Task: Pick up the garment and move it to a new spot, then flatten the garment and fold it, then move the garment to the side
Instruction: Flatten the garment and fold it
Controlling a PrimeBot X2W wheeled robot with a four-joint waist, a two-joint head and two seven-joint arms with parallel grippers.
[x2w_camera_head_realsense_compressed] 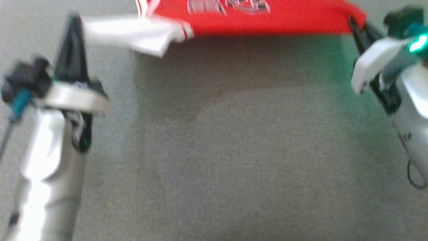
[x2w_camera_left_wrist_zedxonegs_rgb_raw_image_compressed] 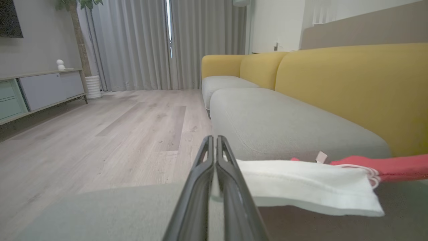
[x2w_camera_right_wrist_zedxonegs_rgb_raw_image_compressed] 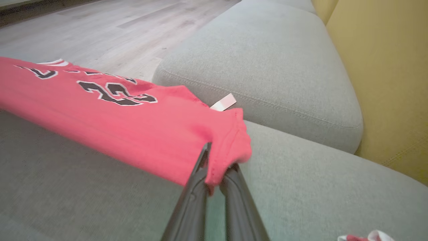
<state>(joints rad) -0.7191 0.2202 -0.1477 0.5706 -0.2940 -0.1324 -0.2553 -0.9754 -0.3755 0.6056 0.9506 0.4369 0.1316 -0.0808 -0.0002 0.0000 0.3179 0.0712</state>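
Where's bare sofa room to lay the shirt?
The seat cushion is bare on the robot's side of the held shirt, between left arm and right arm. The next cushion by the yellow backrest is bare too. Crowded along the shirt at both jaws.

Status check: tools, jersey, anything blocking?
Left tool shut on jersey by white sleeve; right tool shut on its red corner. Jersey stretched between them over sofa cushion. Nothing seen in the way.

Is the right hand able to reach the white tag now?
Probably not: the right hand is shut on the jersey corner. The white tag lies just beyond, unblocked, but reaching it means letting go.
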